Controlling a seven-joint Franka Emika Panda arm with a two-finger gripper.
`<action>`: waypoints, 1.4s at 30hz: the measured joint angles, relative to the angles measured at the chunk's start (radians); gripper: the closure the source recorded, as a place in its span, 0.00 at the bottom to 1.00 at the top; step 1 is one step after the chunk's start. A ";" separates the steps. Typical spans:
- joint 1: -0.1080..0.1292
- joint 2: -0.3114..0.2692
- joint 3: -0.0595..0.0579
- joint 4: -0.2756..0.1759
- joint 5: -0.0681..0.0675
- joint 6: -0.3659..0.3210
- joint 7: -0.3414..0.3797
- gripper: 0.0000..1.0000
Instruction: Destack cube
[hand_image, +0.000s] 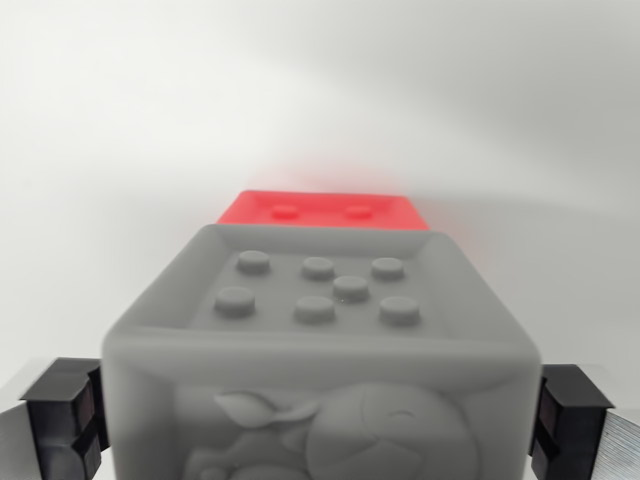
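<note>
Backdrop (320, 90): plain white, seamless, no edge or corner distinguishable between surface and wall. Lighting: soft, diffuse; grey shading toward the upper corners; faint red glow on the white at centre.

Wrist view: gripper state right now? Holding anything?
Gripper: closed on the grey cube, one finger pad against each side. The red cube lies beyond it, not gripped.
</note>
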 joint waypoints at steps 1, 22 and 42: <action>0.000 0.000 0.000 0.000 0.000 0.000 0.000 1.00; 0.000 0.000 0.000 0.001 0.000 0.000 0.000 1.00; 0.000 -0.016 0.000 -0.001 0.000 -0.011 0.000 1.00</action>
